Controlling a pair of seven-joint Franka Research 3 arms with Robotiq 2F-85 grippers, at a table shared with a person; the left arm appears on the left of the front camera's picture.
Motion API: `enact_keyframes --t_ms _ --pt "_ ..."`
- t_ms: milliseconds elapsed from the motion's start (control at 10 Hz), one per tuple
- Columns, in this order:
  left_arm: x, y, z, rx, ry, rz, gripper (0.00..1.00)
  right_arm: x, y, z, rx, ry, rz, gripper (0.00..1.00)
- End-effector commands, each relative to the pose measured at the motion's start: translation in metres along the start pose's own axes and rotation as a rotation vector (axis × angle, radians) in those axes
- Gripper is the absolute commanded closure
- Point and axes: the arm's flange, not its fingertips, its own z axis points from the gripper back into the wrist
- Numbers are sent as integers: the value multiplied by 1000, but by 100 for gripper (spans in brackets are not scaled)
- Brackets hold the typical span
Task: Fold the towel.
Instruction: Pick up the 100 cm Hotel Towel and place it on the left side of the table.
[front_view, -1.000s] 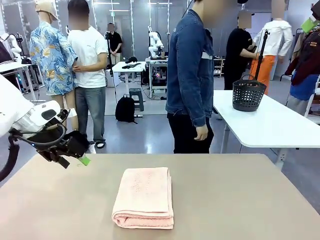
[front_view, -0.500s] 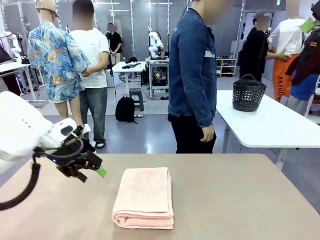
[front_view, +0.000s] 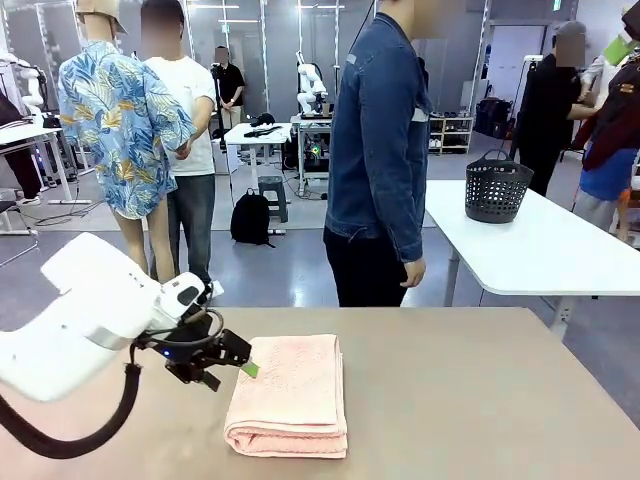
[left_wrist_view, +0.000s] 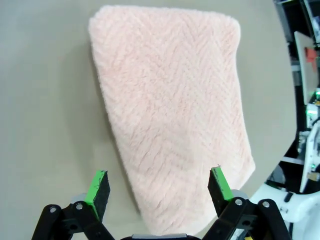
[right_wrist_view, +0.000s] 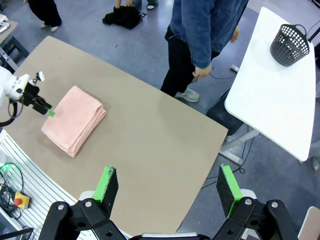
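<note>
while my left claw (front_view: 232, 365) hangs at the left edge of the pale pink fluffy terry-cloth towel (front_view: 290, 393), its jaws stand wide apart and hold nothing. the towel lies folded into a thick rectangle on the tan tabletop (front_view: 470, 400), toward the near middle, its rounded fold facing my side. from the left wrist camera the towel (left_wrist_view: 172, 105) runs away from the claw (left_wrist_view: 159, 187), and the two green pads (left_wrist_view: 97, 186) straddle its near end, one over bare table, the other over the towel's far edge; i cannot tell whether either pad touches the cloth. my right claw (right_wrist_view: 167, 187) is high above the table's edge, jaws wide, empty, well apart from the towel (right_wrist_view: 75, 120). a person in a blue denim jacket (front_view: 378, 150) stands at the far side of the table, one hand (front_view: 410, 273) hanging by the hip. a dark plastic mesh basket (front_view: 497, 188) sits on the white table (front_view: 560, 250) beyond, to the right.
</note>
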Motion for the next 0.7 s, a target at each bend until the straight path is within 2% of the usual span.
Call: enact_keyframes --t_ms 0,300,600 --pt "4 13 -24 -40 -52 8 0 -1 0 1 -3 6 3 0" --pt "6 19 -44 -24 -73 12 0 -1 0 1 -3 6 3 0" --pt "6 24 -56 -163 -54 21 0 -1 0 1 -3 6 3 0"
